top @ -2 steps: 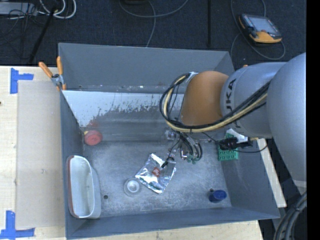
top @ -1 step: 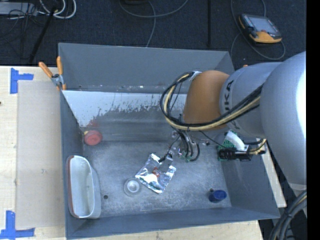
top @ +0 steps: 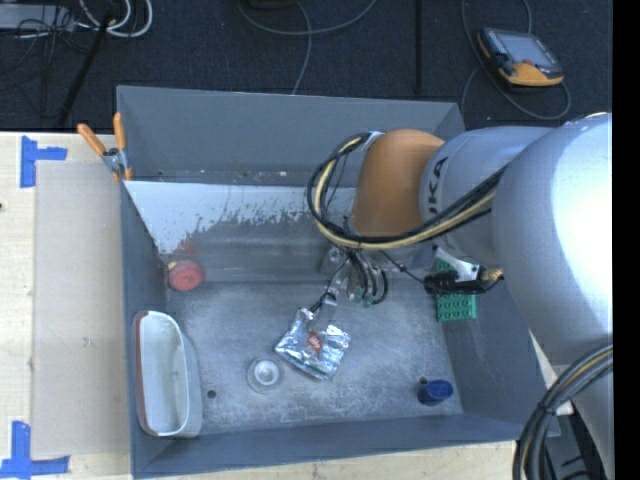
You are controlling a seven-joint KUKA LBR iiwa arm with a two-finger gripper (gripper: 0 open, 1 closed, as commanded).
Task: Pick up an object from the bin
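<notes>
Gripper (top: 338,294) by 1 foil packet (top: 313,345), opening unclear | 1 pink disc (top: 185,275) | 1 blue cap (top: 434,392)

The arm (top: 560,228) is big, round and silver-grey, with black letters on it. An orange cover (top: 395,183) sits on its wrist. Black and yellow cables (top: 316,196) loop round it. The gripper (top: 352,286) is dark metal.

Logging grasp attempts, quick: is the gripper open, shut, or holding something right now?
Gripper: cannot be told; it hangs just above the crumpled silver packet near the middle of the bin.
</notes>
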